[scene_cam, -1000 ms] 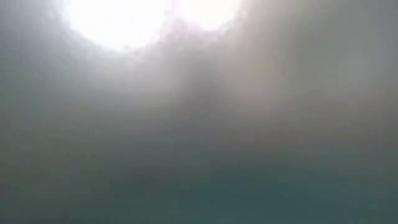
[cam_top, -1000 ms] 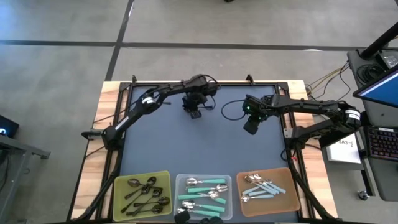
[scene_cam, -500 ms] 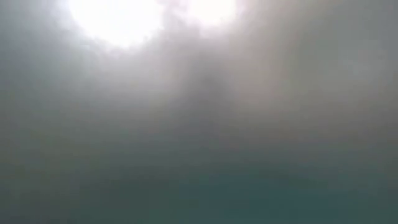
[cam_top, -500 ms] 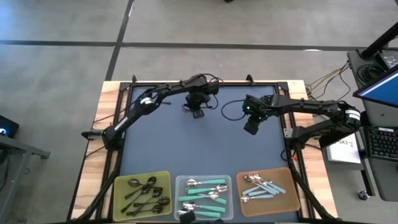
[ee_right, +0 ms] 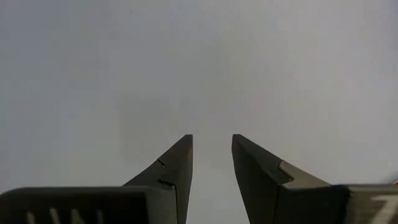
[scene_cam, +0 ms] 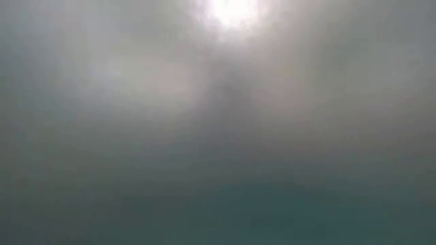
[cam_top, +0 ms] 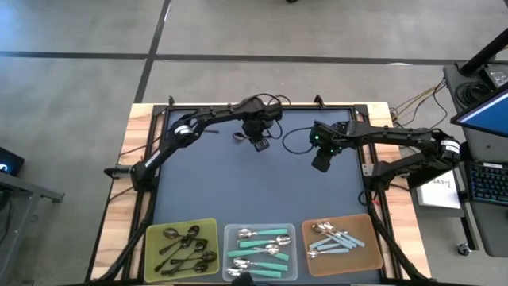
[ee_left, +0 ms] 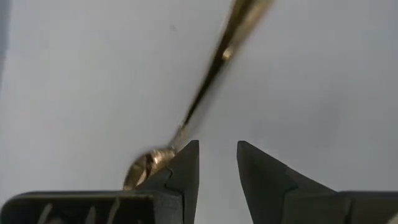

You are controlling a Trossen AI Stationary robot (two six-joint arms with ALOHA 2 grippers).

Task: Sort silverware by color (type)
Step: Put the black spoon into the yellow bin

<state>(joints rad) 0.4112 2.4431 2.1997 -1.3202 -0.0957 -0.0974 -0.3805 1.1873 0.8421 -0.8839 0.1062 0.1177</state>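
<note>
One thin dark all-metal spoon (cam_top: 238, 137) lies flat on the dark mat near the table's far edge. In the left wrist view its handle (ee_left: 205, 87) runs away from the fingers. My left gripper (cam_top: 259, 143) (ee_left: 217, 146) is open and hangs just right of this spoon, which lies outside the gap between the fingers. My right gripper (cam_top: 321, 165) (ee_right: 212, 138) is open over bare mat, to the right of centre. Another dark handle lies on the mat by my left arm; all other spoons lie in the trays at the near edge. The low view shows none of these things. My left gripper has the spoon's bowl (ee_left: 144, 169) close beside the outer side of one finger (ee_left: 183, 165). I cannot tell whether they touch. The spoon lies flat on the mat.
Three trays stand along the near edge. A yellow-green one (cam_top: 208, 226) holds dark metal spoons, a clear one (cam_top: 292, 238) holds teal-handled spoons, and a brown one (cam_top: 373, 238) holds light-blue-handled spoons. A cable (cam_top: 295, 143) from my right arm's wrist loops above the mat between the grippers. Bare mat (cam_top: 254, 191) spans the middle.
My left gripper has moved a little toward the table's right edge. The dark metal spoon, which sat under the gripper before, now shows on the mat at its left side. My right arm has kept still.
</note>
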